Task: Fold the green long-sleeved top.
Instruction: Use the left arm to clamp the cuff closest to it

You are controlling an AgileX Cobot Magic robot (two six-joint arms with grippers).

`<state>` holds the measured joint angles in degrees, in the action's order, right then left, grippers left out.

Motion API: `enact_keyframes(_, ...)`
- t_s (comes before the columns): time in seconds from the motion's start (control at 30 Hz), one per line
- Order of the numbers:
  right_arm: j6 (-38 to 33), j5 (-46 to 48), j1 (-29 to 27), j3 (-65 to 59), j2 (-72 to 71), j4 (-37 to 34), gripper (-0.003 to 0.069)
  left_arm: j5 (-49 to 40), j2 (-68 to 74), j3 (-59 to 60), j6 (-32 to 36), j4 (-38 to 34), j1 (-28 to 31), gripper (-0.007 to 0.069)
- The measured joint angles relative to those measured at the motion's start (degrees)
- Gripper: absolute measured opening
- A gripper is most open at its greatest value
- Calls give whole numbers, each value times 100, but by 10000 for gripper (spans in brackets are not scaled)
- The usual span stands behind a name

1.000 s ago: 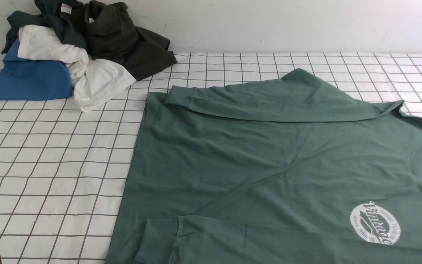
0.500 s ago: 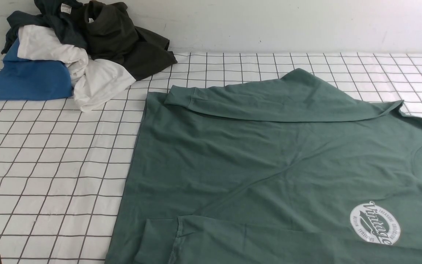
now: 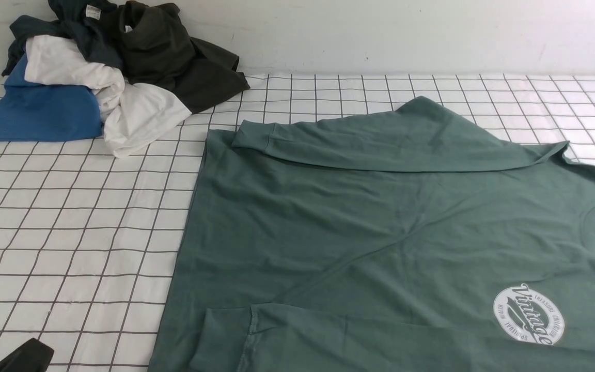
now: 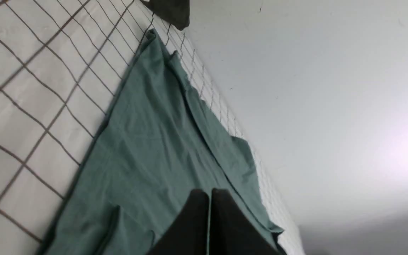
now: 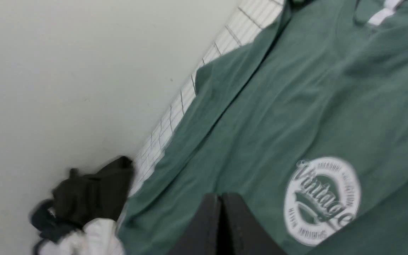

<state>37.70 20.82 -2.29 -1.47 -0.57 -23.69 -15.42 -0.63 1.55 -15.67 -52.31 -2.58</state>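
I have both grippers clenched on nothing. The left gripper (image 4: 209,193) has its 2 fingers pressed together, with the hem end of the green long-sleeved top (image 3: 380,232) spread just ahead of its jaws. The right gripper (image 5: 221,196) is shut too, the white logo (image 5: 322,200) just beside its tips. Both sleeves lie across the body, probably so it folds as a rectangle. The right view is blurred, but that gripper is above the table, though I can't judge its exact height.

The long-sleeved top (image 3: 380,232) lies on the table (image 3: 70,232) at right, the clothes pile (image 3: 106,77) behind at left.
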Motion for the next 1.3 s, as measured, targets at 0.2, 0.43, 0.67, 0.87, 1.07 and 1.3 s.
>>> enact_keyframes(0.2, 175, 15, 0, -6, 0, -1006, -16, 138, 0, 1, 25, -765, 0, -7)
enact_keyframes(0.43, -80, -449, 0, -6, 0, -517, -16, 201, 0, 6, 938, -883, 0, -7)
enact_keyframes(0.67, -1247, -493, 0, 10, 0, -486, -16, -682, 73, -1167, 3425, -680, 0, -7)
enact_keyframes(0.87, -2898, 106, 0, 1166, 849, 66, -16, -2454, 1868, -2672, 3726, 1010, 0, -7)
enact_keyframes(1.07, -4331, 1136, 0, 2956, 2553, 737, -16, -4300, 4044, -4275, 3337, 2948, -8, -6)
enact_keyframes(1.3, -5017, 2894, 426, 4161, 4430, 309, -16, -4572, 6084, -5021, 3244, 3588, -1089, 99)
